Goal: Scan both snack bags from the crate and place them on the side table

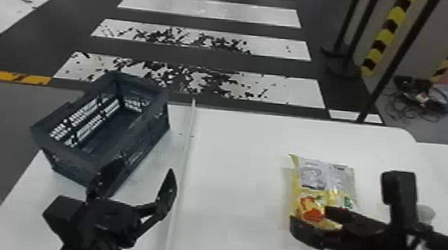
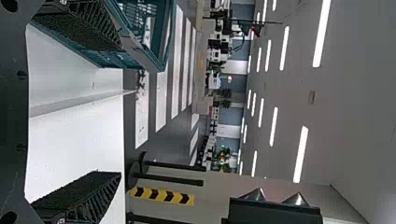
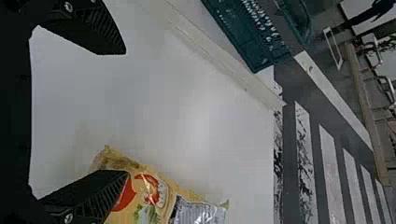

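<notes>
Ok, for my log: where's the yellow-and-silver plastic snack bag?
Head view: the bag lies on the right of the white table, by the black right gripper.

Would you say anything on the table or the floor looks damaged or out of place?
The table shows no visible spill. On the floor beyond, the two nearest white stripes look worn, broken up by dark patches, and black cables lie in a loose tangle towards the right.
</notes>
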`<act>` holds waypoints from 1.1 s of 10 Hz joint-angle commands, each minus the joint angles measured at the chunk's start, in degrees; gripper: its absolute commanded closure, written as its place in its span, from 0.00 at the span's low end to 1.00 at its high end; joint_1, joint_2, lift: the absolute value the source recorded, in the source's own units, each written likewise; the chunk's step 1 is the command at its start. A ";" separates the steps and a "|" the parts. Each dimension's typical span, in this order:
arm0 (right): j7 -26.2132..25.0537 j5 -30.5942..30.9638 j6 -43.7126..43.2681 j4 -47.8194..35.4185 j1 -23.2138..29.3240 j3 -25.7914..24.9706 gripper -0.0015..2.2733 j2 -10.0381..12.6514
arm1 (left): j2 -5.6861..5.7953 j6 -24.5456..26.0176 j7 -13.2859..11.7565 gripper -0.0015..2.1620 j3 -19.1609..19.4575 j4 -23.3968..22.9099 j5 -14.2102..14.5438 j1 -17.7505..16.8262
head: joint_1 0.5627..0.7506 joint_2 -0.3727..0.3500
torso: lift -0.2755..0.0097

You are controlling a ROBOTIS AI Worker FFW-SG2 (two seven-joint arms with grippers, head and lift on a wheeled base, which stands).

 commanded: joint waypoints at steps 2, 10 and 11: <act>0.69 -6.26 -1.77 4.88 -4.80 -8.19 0.03 0.75 | -0.05 0.03 -0.05 0.02 -0.06 -0.17 -0.08 0.12 | 0.70 0.44 | 0.63; 0.77 -4.23 -14.07 21.50 -12.53 -8.11 0.27 4.71 | -0.05 0.21 -0.05 0.02 -0.15 0.10 -0.17 0.12 | 0.70 0.33 | 0.63; 0.69 -2.30 -15.83 22.81 -12.88 -7.31 0.08 5.15 | -0.05 0.21 -0.05 0.02 -0.15 0.10 -0.17 0.12 | 0.70 0.33 | 0.63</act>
